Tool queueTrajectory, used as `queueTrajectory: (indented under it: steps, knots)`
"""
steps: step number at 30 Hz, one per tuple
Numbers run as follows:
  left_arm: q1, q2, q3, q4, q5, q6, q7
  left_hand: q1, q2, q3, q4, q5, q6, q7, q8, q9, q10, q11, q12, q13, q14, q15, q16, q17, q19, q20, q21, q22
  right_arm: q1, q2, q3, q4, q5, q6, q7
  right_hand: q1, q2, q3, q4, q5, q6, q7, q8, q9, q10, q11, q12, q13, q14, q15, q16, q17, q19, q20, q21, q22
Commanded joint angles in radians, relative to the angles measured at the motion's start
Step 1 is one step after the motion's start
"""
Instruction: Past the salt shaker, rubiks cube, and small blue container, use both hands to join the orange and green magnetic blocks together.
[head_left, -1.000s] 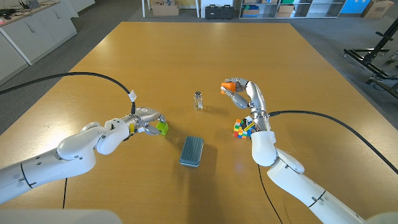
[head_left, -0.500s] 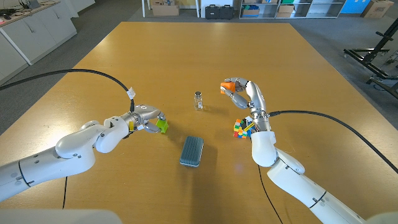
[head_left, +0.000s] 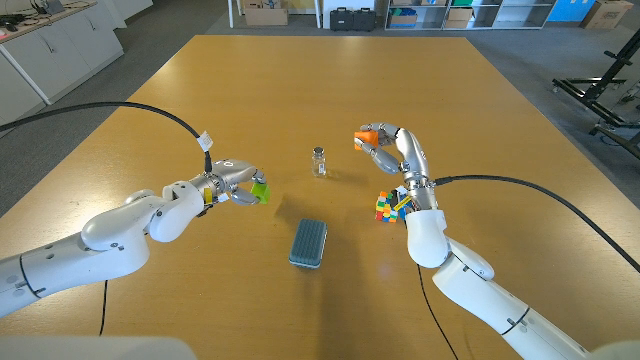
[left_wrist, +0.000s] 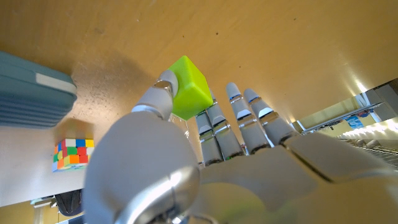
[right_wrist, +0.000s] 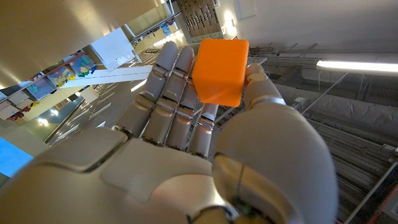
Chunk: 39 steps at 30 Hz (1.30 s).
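wooden table (head_left: 200, 80), grey floor (head_left: 540, 50), shelving (head_left: 440, 12), white cabinets (head_left: 50, 45)

Over the last second the left hand (head_left: 232, 184) lifts higher over the wooden table (head_left: 480, 110), carrying the green magnetic block (head_left: 260, 190) pinched in its fingers (left_wrist: 219, 127). The block now sits higher in the head view than before and a little closer to the salt shaker (head_left: 319, 161). It also draws away from the small blue container (head_left: 308, 243), which it was nearer to a second ago.
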Motion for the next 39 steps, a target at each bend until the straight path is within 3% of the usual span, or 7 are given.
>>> queueTrajectory:
  steps: [1,11,16,24,31,39]
  knots:
    - [0.075,0.001,-0.085,-0.037,-0.056,0.032,0.097,0.012,0.024,0.018,0.010,0.003,0.058,-0.040,0.008,0.003,0.087,-0.070,0.004,0.001,0.007,-0.167,-0.001,0.000,0.010,-0.007,0.002,0.002,0.028,-0.016,0.014,-0.002,0.013,0.047,0.033,0.162,0.158,0.003,0.003,0.005,0.092,-0.041,0.002,0.002,0.160,-0.157,0.006,0.003,0.015,-0.085,-0.002,0.003,-0.002,-0.030,0.007,0.002]
    - [0.226,-0.032,-0.219,-0.071,-0.073,0.028,0.231,0.013,0.030,0.022,0.010,0.005,0.062,-0.040,0.008,0.003,0.088,-0.071,0.000,0.001,0.008,-0.168,-0.005,0.000,0.010,-0.006,-0.001,0.002,0.035,-0.021,0.035,0.008,0.026,0.097,0.039,0.162,0.158,0.003,0.003,0.005,0.095,-0.041,0.002,0.002,0.159,-0.157,0.005,0.004,0.015,-0.085,-0.002,0.004,-0.003,-0.031,0.009,0.001]
    - [0.291,-0.090,-0.269,-0.077,-0.066,-0.008,0.297,0.013,0.031,0.023,0.010,0.005,0.062,-0.042,0.008,0.003,0.087,-0.070,-0.002,0.001,0.009,-0.168,-0.006,0.000,0.010,-0.005,-0.001,0.002,0.036,-0.028,0.045,-0.004,0.018,0.109,0.047,0.162,0.157,0.003,0.003,0.005,0.094,-0.041,0.001,0.002,0.161,-0.158,0.006,0.005,0.013,-0.085,-0.003,0.004,-0.005,-0.031,0.010,0.001]
    - [0.342,-0.189,-0.314,-0.068,-0.055,-0.092,0.369,0.011,0.034,0.024,0.012,0.006,0.069,-0.039,0.009,0.003,0.090,-0.070,-0.003,0.002,0.011,-0.167,-0.008,0.000,0.011,-0.004,-0.002,0.002,0.029,-0.039,0.065,-0.039,0.007,0.118,0.062,0.162,0.157,0.002,0.003,0.005,0.096,-0.042,0.001,0.002,0.161,-0.159,0.005,0.005,0.015,-0.085,-0.003,0.005,-0.006,-0.031,0.012,0.001]
    - [0.314,-0.284,-0.286,-0.002,-0.055,-0.263,0.474,0.006,0.035,0.024,0.014,0.007,0.075,-0.045,0.010,0.003,0.098,-0.070,-0.004,0.002,0.015,-0.166,-0.009,0.000,0.014,-0.001,-0.003,0.002,0.014,-0.047,0.079,-0.057,-0.002,0.137,0.071,0.162,0.157,0.002,0.003,0.005,0.096,-0.045,0.000,0.002,0.162,-0.160,0.004,0.005,0.014,-0.086,-0.005,0.006,-0.008,-0.043,0.014,0.001]
    - [0.253,-0.362,-0.240,0.054,-0.078,-0.371,0.506,0.003,0.035,0.025,0.014,0.007,0.078,-0.046,0.010,0.003,0.105,-0.070,-0.004,0.002,0.019,-0.166,-0.010,0.000,0.018,0.001,-0.003,0.002,0.008,-0.055,0.095,-0.068,-0.005,0.149,0.093,0.161,0.156,0.001,0.004,0.005,0.097,-0.045,-0.002,0.002,0.162,-0.162,0.004,0.006,0.015,-0.086,-0.005,0.007,0.001,-0.058,0.020,0.001]
